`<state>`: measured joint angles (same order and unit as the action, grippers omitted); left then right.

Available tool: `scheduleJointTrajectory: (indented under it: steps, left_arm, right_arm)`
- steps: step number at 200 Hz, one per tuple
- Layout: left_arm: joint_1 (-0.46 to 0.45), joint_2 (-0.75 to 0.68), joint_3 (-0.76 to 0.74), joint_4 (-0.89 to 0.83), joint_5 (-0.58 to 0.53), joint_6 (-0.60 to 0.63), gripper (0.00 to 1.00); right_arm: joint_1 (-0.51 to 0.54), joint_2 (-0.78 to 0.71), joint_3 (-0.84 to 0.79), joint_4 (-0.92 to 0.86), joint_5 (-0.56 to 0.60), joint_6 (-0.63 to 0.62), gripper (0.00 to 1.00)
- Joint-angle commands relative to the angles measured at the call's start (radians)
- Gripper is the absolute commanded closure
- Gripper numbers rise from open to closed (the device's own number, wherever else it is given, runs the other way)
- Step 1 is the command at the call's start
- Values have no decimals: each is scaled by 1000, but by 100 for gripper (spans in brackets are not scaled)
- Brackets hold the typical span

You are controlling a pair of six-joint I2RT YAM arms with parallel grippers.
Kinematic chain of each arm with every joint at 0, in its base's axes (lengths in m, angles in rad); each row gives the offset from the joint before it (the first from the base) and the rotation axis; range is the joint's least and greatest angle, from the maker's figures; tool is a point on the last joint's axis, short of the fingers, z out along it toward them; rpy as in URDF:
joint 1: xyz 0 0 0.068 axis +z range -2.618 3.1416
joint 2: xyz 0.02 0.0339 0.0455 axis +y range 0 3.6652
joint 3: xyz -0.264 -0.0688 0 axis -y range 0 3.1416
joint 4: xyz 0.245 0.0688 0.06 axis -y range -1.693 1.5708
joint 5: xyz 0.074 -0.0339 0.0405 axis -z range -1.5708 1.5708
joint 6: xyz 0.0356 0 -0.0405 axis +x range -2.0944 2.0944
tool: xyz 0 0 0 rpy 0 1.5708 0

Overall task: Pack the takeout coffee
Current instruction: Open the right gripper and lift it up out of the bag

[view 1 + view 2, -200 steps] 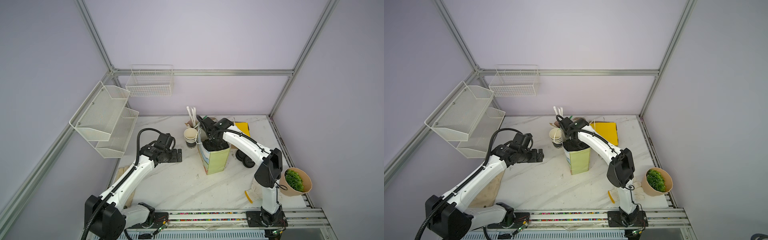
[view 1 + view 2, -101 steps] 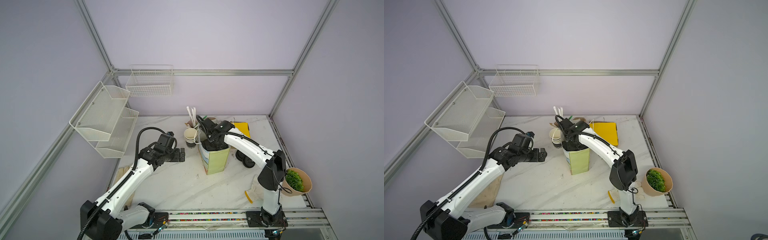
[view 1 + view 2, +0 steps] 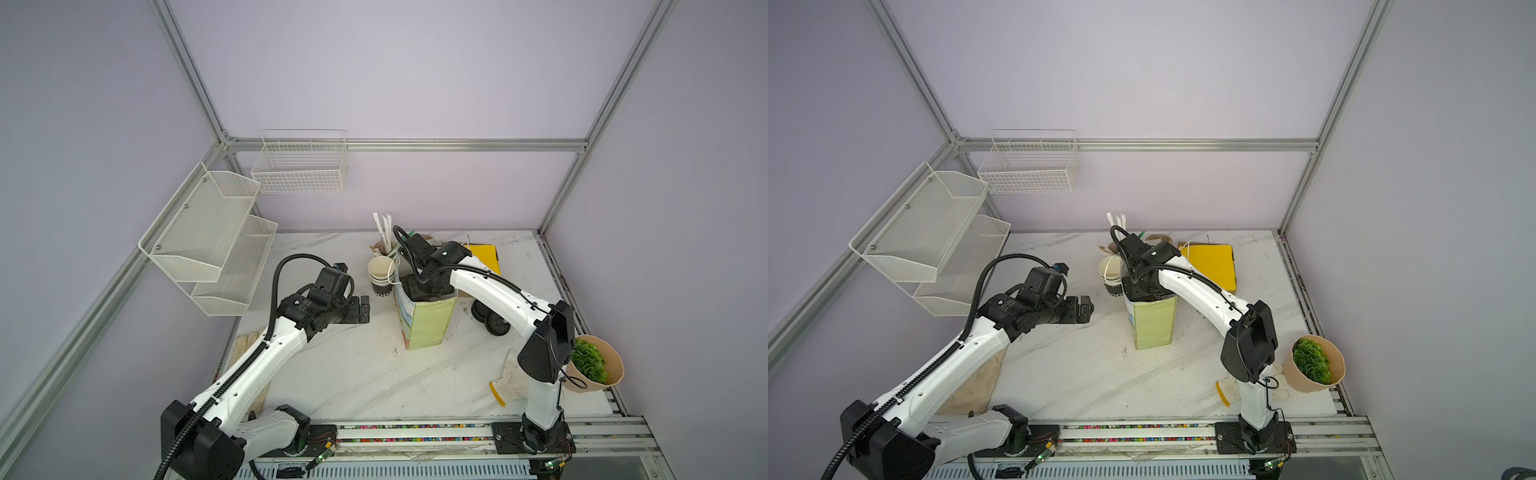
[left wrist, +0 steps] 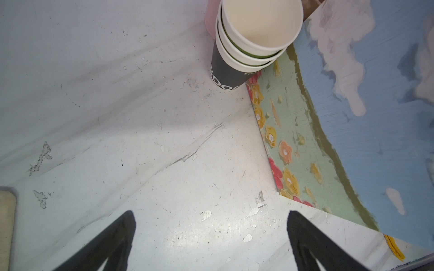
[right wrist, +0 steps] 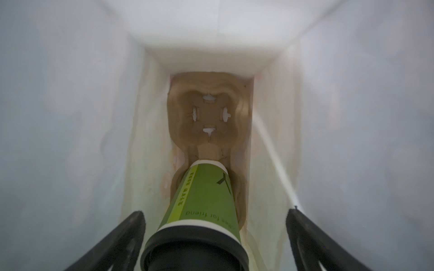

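Reaching into bag (image 3: pixel 428 328), right claw (image 5: pixel 216 214) seemingly astride coffee (image 5: pixel 206 194).

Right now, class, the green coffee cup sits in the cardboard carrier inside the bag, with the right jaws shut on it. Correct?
No: the right wrist view shows the right jaws open, clear of the green coffee cup on both sides. It does sit in the cardboard carrier inside the bag.

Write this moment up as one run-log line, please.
cup: standing in tray inside bag | right gripper: open around cup | left gripper: open, empty, above table
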<state>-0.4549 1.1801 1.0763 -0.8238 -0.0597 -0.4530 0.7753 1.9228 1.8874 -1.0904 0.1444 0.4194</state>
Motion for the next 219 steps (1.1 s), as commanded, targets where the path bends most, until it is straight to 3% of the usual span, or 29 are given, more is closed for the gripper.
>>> scheduleJointTrajectory:
  steps: [1,219]
  left_arm:
    - [-5,-8,60,26,-9,7,0]
    - [-5,-7,59,27,-3,11,0]
  right_arm:
    - [5,-15,29,14,42,23,3]
    - [5,-110,100,166,170,7,3]
